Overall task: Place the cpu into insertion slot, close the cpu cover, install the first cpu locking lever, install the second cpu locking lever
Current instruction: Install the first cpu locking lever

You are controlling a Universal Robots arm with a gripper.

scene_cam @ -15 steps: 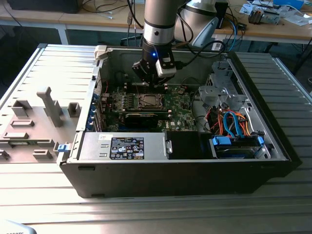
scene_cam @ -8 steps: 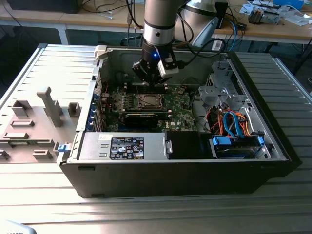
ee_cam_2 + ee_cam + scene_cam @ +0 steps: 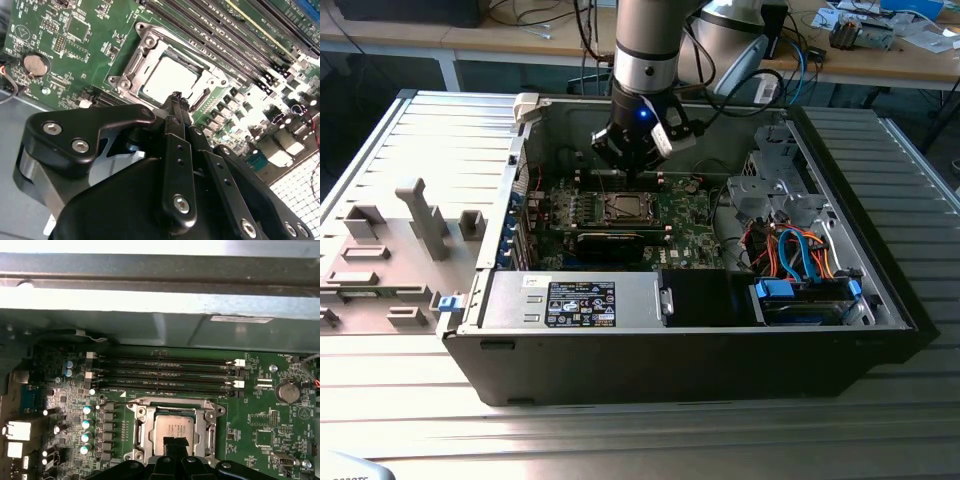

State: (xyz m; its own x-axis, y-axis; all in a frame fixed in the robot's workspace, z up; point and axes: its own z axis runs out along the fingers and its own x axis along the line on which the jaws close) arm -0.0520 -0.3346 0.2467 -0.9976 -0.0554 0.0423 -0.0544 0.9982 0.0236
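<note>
In the exterior view, a grey panel (image 3: 380, 250) with plastic blocks on it lies at the left of the ribbed metal counter (image 3: 410, 420). Just beside it stands an open computer case (image 3: 670, 370). A silver box with a label (image 3: 580, 300) sits at the near side of the case.

The robot arm (image 3: 645, 45) reaches down into the middle of the case. The tool (image 3: 638, 172) hangs over the green board (image 3: 690, 215). In the second wrist view the tool (image 3: 175, 97) has its two thin fingers (image 3: 172, 125) pressed together, and nothing is held between them. Its tip is right over one edge of the cpu (image 3: 169, 80).

The cpu (image 3: 172, 429) lies flat in the insertion slot (image 3: 140, 412) in the first wrist view. The cpu cover (image 3: 205, 427) lies as a silvery frame around it. Whether it is locked down cannot be told. Long black memory slots (image 3: 165, 372) run beside the insertion slot, and a round battery (image 3: 285, 392) sits further off on the board.

At the exterior view's right, blue and orange cables (image 3: 800, 250) curl near a metal drive cage (image 3: 760, 185).
</note>
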